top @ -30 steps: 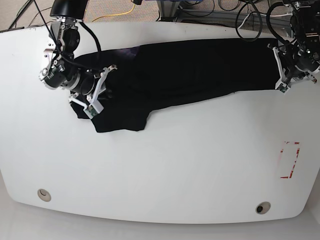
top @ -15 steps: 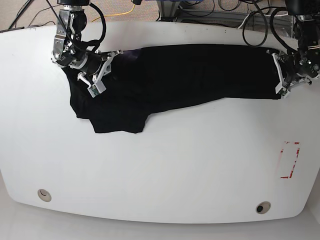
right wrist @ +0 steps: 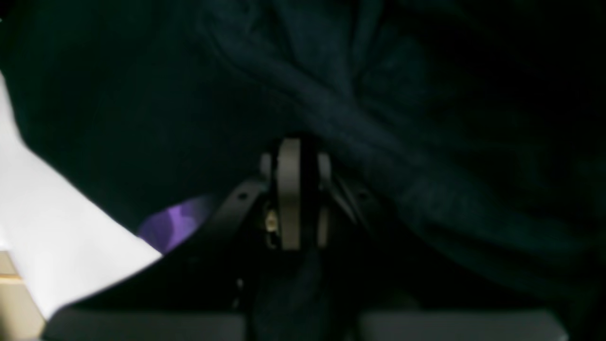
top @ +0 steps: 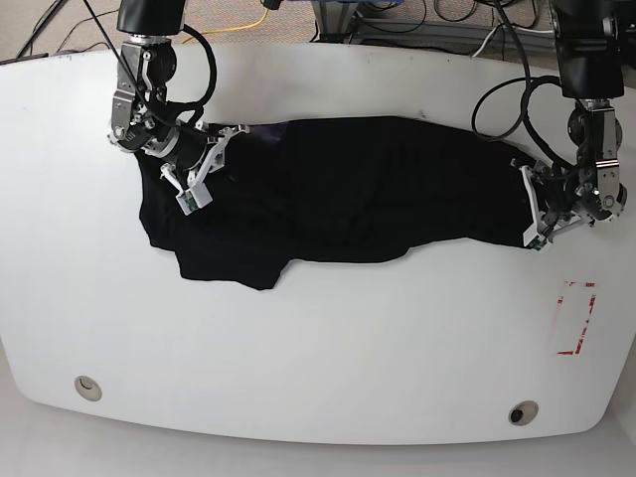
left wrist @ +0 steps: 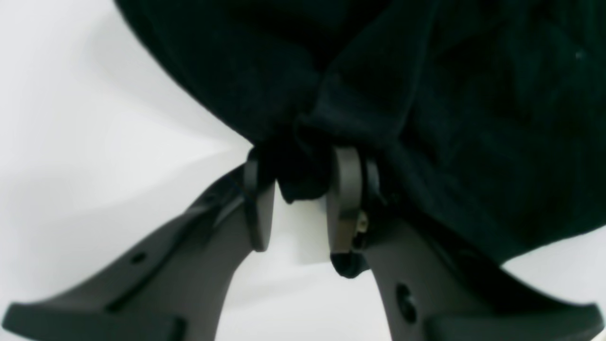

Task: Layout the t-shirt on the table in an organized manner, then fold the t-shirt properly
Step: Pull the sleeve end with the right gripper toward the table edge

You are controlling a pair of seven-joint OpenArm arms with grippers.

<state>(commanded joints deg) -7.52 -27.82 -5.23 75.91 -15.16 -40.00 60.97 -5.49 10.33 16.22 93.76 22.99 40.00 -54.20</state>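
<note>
Nearest the camera, two small round holes (top: 88, 387) sit by the front edge of the table (top: 328, 338), with the red tape rectangle (top: 575, 317) at its front corner on the left arm's side. Behind these the black t-shirt (top: 348, 189) lies stretched across the table's far half. The left gripper (left wrist: 296, 199) pinches one bunched end of the shirt between narrow jaws; the right gripper (right wrist: 296, 194) clamps a fold at the other end, jaws nearly closed.

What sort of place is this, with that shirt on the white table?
Probably a robotics lab or test room. Two robot arms, each hand gripping a black shirt, work over a white table marked with red tape, with loose cables behind.
</note>
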